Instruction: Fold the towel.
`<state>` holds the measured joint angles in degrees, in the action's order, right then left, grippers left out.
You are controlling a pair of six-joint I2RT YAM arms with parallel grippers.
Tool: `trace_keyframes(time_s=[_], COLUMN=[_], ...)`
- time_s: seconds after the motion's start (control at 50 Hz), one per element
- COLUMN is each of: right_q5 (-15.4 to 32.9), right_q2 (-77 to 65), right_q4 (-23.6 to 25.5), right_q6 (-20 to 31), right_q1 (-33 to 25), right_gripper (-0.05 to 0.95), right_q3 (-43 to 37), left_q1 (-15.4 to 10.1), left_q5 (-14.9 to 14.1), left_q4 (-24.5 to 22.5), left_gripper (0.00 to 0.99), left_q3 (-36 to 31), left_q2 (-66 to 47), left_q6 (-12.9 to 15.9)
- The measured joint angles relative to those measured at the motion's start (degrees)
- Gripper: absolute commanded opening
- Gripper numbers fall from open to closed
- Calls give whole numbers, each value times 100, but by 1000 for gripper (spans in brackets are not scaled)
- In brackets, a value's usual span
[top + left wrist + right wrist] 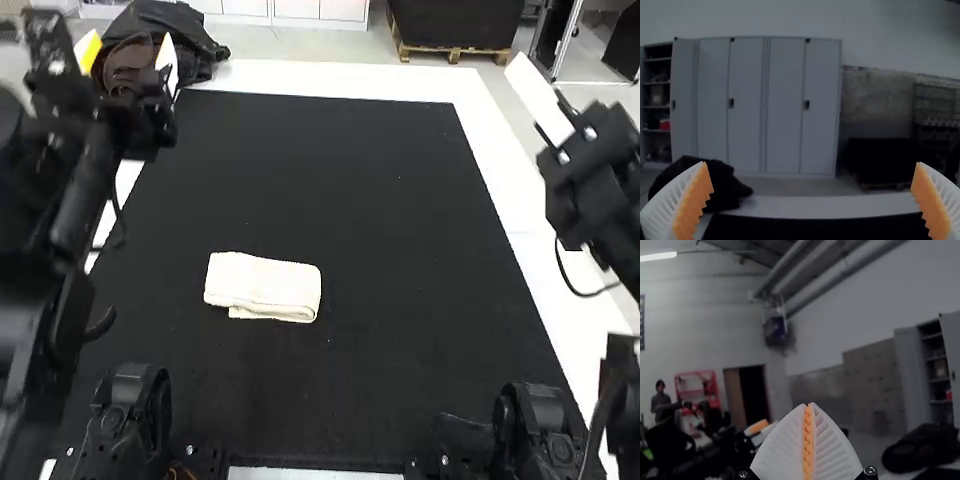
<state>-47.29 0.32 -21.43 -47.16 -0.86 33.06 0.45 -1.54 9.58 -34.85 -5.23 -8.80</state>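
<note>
Towel (263, 287) lies folded on the black mat (400, 250), near edge uneven.
If my left claw (811, 165), spread apart, pinches only the top layer, I may open the folds; my right claw (809, 404), closed together, could push the cloth askew. It looks cream, soft and oblong, with layers showing along the near side.

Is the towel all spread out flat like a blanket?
No, the towel lies folded, with layers showing at its near edge.
</note>
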Motion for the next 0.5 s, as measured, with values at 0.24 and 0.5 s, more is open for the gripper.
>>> trace_keyframes(time_s=[0.24,0.5], right_q5=[1069,3707], right_q2=[13,13], right_q4=[389,442], right_q6=[833,3265], right_q1=[28,39], right_gripper=[921,920], right_q3=[153,-592], left_q1=[42,42], left_q5=[66,116], left_q4=[-256,-2894], left_gripper=[959,923], left_q3=[214,1373], left_q2=[520,518], left_q6=[22,804])
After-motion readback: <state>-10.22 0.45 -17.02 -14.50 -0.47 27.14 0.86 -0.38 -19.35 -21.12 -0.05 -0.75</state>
